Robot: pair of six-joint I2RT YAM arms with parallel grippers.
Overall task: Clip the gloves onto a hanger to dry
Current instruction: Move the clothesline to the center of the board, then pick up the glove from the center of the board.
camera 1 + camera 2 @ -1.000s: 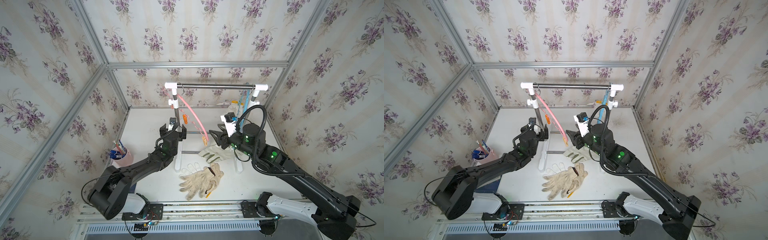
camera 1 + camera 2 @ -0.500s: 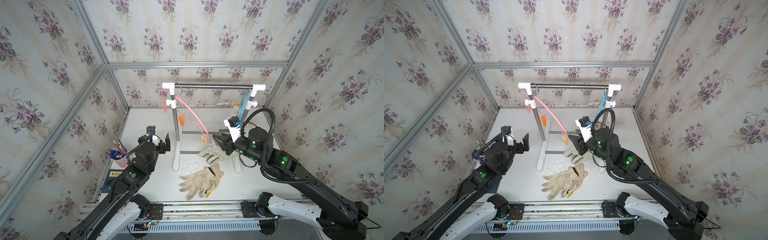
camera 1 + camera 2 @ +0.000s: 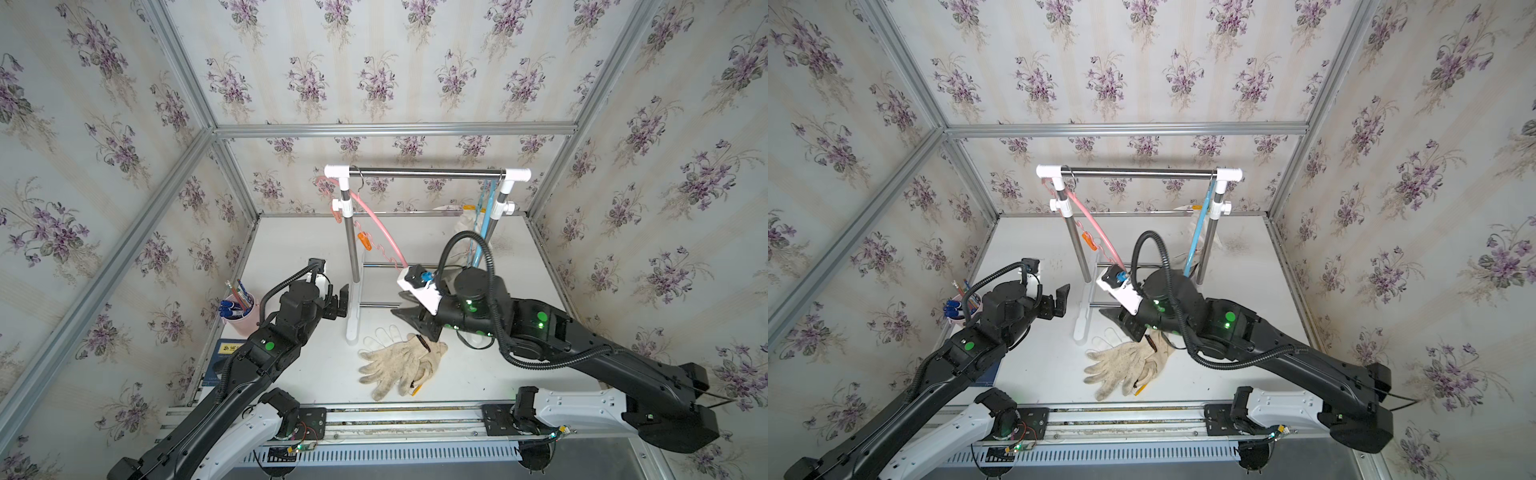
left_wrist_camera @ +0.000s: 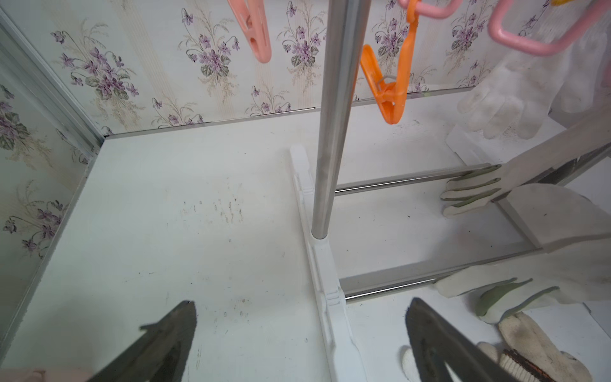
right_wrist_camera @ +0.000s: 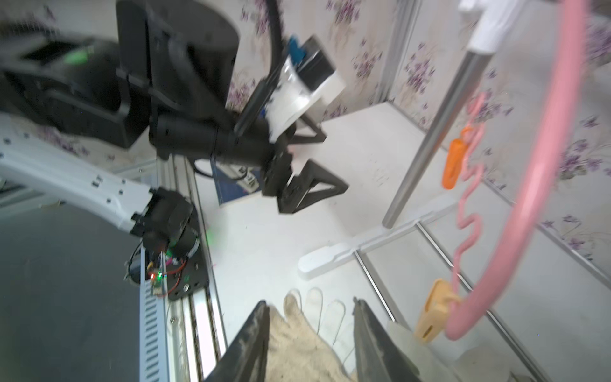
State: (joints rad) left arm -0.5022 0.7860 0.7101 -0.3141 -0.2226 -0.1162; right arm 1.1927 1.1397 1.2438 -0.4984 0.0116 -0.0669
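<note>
A pile of dirty-cream knit gloves (image 3: 399, 365) lies on the white table in front of the rack, with white glove fingers (image 3: 386, 332) peeking out beside it. My right gripper (image 3: 401, 307) hangs well above this pile. In the right wrist view its jaws stand partly apart and the knit glove (image 5: 297, 334) shows through the right gripper's (image 5: 309, 302) gap. Two canvas gloves (image 4: 472, 188) with green finger patches lie by the rack's base bars. My left gripper (image 4: 301, 306) is wide open and empty, left of the rack post (image 3: 353, 249). The pink hanger (image 3: 376, 224) hangs from the rail.
An orange clip (image 3: 364, 241) dangles from the pink hanger. A blue hanger (image 3: 484, 224) with a white glove (image 3: 463, 224) on it hangs at the rail's right end. A pink cup of pens (image 3: 243, 316) stands at the left wall. The rack's white foot (image 3: 353, 328) lies between the arms.
My left arm has pulled back from the rack toward the left front. My right gripper has moved across from the pink hanger's end to above the glove pile, and its jaws have narrowed.
</note>
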